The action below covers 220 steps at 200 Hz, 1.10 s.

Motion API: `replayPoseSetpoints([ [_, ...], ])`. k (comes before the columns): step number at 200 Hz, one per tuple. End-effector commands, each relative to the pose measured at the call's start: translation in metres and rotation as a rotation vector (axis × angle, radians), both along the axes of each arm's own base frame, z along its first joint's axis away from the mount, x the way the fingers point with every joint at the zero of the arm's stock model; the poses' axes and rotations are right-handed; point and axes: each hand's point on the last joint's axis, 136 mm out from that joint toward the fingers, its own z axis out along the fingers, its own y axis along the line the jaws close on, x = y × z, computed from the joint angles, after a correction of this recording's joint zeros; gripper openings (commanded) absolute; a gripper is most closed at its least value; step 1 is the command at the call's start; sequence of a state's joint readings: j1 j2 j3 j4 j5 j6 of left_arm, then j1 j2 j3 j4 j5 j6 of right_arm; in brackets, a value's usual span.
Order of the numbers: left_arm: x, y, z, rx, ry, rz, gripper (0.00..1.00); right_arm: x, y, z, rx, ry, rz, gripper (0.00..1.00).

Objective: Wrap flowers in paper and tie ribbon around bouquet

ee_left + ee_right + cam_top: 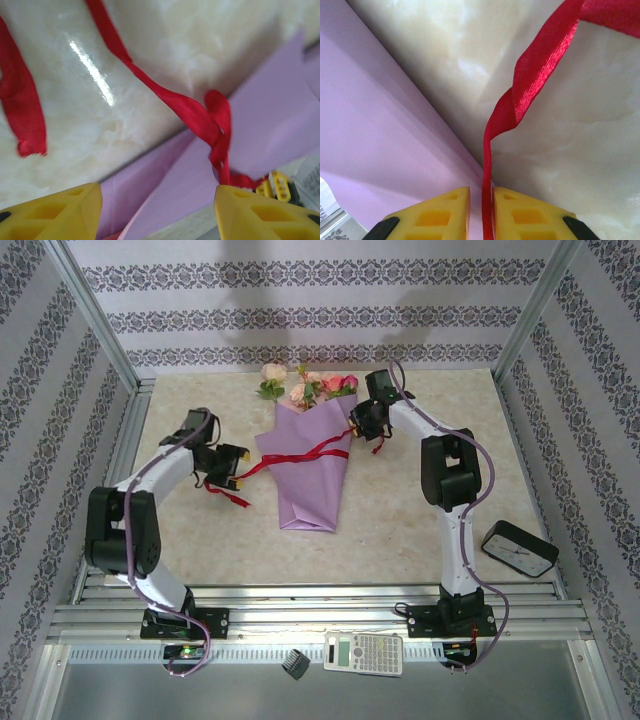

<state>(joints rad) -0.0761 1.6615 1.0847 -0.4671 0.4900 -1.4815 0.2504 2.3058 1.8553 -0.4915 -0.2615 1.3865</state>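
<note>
The bouquet (305,465) lies mid-table, a purple paper (270,125) cone with the flowers (310,385) sticking out of its far end. The red ribbon (300,453) crosses the cone and is twisted together at its left edge (217,130). My left gripper (232,468) is left of the cone, and its yellow fingers (55,215) stand partly open with nothing between them (157,210). My right gripper (362,425) is at the cone's upper right edge. Its jaws (481,215) are slightly parted, and the ribbon (530,80) runs loosely through the gap beside the paper (375,125).
A loose ribbon end (22,100) curls on the marble table (420,530) near my left gripper. A black clock (518,548) lies at the right front. A calculator (363,652) and a small black piece (294,663) rest on the front rail.
</note>
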Motion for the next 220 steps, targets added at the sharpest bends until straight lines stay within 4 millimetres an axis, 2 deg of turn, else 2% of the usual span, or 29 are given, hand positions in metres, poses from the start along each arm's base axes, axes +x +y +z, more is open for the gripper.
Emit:
replayPoseSetpoints([
  [1, 0.032, -0.006, -0.015, -0.100, 0.003, 0.281, 0.61, 0.000, -0.003, 0.020, 0.010, -0.034, 0.002, 0.21],
  [27, 0.052, -0.007, -0.031, -0.127, 0.013, 0.418, 0.61, -0.002, -0.006, 0.019, 0.013, -0.032, -0.006, 0.24],
  [66, 0.073, -0.005, -0.042, -0.114, 0.016, 0.468, 0.61, -0.005, -0.012, 0.013, 0.023, -0.021, -0.033, 0.26],
  [74, 0.075, -0.006, -0.046, -0.119, 0.022, 0.467, 0.58, -0.005, -0.014, 0.011, 0.022, -0.018, -0.040, 0.26],
  [109, 0.073, -0.007, -0.061, -0.127, 0.040, 0.475, 0.33, -0.001, -0.016, 0.006, 0.037, -0.012, -0.064, 0.27],
  [144, 0.072, -0.009, -0.070, -0.144, 0.040, 0.459, 0.27, 0.001, -0.012, -0.002, 0.046, 0.000, -0.074, 0.18],
  [168, 0.077, -0.006, -0.068, -0.148, 0.017, 0.445, 0.10, 0.001, -0.014, -0.001, 0.030, -0.007, -0.084, 0.00],
  [187, 0.082, -0.002, -0.060, -0.151, -0.008, 0.427, 0.00, -0.002, -0.021, 0.005, 0.011, -0.017, -0.097, 0.00],
  [220, 0.091, 0.009, -0.040, -0.151, -0.061, 0.392, 0.00, -0.008, -0.051, 0.024, -0.042, -0.057, -0.130, 0.00],
])
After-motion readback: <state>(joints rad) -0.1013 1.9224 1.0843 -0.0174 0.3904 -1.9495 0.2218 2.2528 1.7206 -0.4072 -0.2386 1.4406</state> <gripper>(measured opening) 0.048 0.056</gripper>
